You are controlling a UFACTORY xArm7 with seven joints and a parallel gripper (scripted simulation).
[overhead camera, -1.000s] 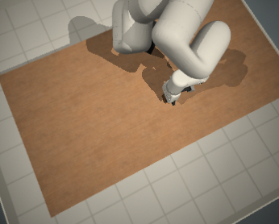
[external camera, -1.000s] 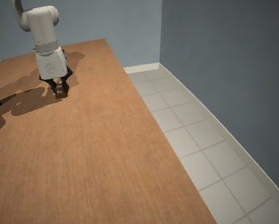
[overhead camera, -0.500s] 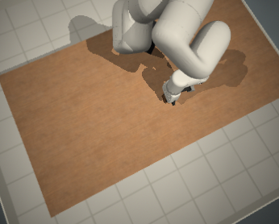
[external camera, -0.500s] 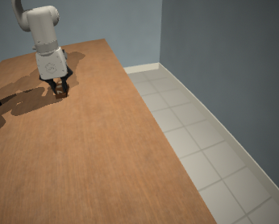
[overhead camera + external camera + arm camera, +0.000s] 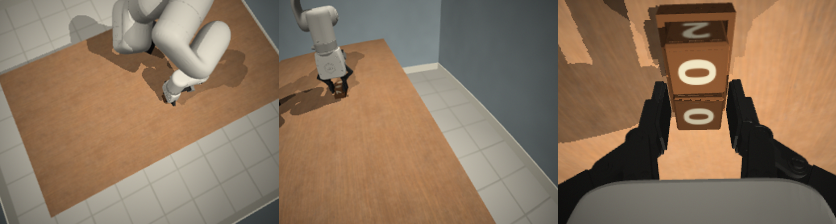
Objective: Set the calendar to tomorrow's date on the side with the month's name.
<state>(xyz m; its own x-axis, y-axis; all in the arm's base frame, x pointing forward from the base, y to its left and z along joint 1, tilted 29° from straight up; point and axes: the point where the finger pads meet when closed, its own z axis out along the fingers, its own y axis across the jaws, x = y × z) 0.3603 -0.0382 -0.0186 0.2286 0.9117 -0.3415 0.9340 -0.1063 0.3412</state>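
Note:
In the wrist view the brown tray (image 5: pixel 695 9) shows its rim at the top, with the calendar cubes below it. A bright face with a white 0 (image 5: pixel 697 71) lies towards me, turned sideways. A shaded face with a 2 (image 5: pixel 696 31) lies above it, and a darker face with another 0 (image 5: pixel 699 116) below it. Which face belongs to which cube is hard to tell. My gripper (image 5: pixel 698 95) (image 5: pixel 339 92) is open, its fingers on either side of the cubes with a thin gap at each side. The exterior view shows brown pieces between the fingers, too small to read.
The wooden table (image 5: pixel 89 133) (image 5: pixel 380 161) lies under the arm, and its long edge runs past the gripper's side. The arm (image 5: pixel 181 36) and its shadows cover part of the table around the tray. A tiled floor (image 5: pixel 480 149) lies beyond the edge.

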